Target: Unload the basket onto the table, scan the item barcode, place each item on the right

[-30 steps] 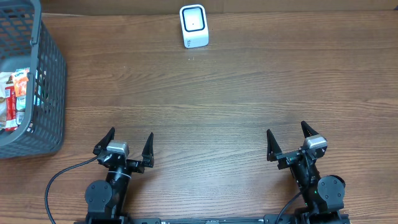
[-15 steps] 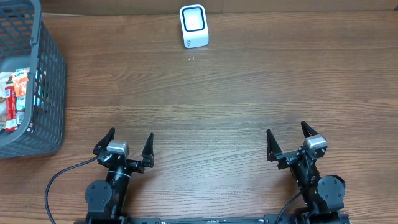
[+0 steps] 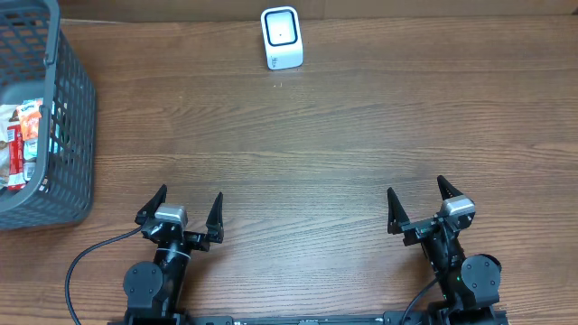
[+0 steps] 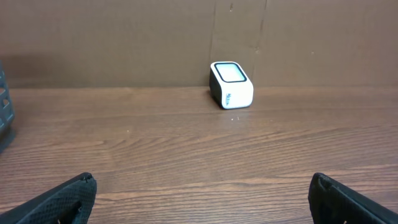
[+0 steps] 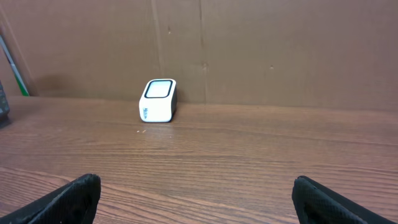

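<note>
Scanner at 12 o'clock on bench, basket of packets at 9 o'clock, left fingers at 8, right fingers at 4, both pairs spread wide, empty.

Scanner: small white block, pale window framed in dark on its face, upright at far edge of table. Packets: red, white, orange wrappers (labels unreadable), inside grey basket, far left.

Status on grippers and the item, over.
Left gripper open, empty; right gripper open, empty. Packets in the grey basket, none picked. Scanner at far edge, nothing standing between.
</note>
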